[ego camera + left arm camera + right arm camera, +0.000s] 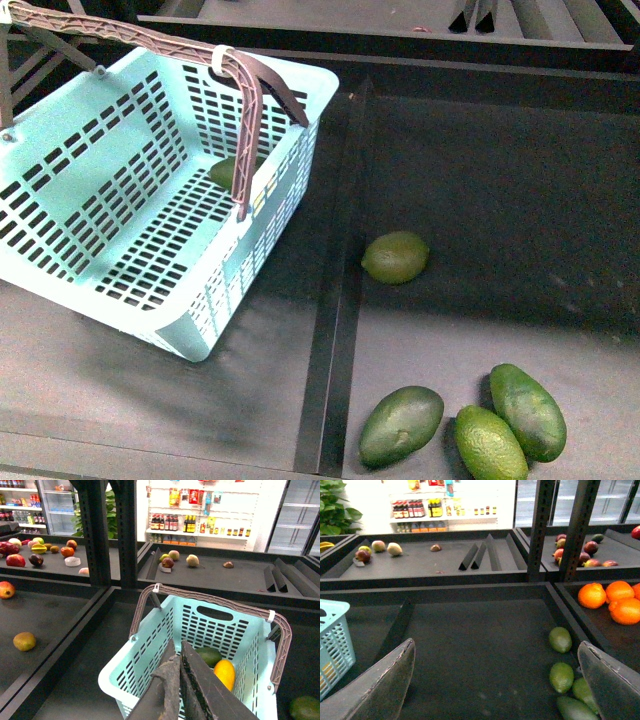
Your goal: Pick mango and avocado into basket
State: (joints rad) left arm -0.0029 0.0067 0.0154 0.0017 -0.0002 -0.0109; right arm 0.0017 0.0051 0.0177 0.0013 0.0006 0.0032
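Just beyond the left gripper (175,680), whose jaws were pressed together on nothing, the basket (150,645) sat with the mango (224,673) and an avocado (209,655) side by side at its far end, so the task looked essentially done and the shut jaws suggested nothing was left to carry. The brown handle (210,599) arched over the fruit, probably why the gripper stood clear of the rim. Across from it, the right gripper (495,680) had its fingers spread wide and held nothing over bare dark shelf (480,645), with loose avocados (561,676) lying off to one side near its finger, and oranges (610,600) in the next bin beyond.
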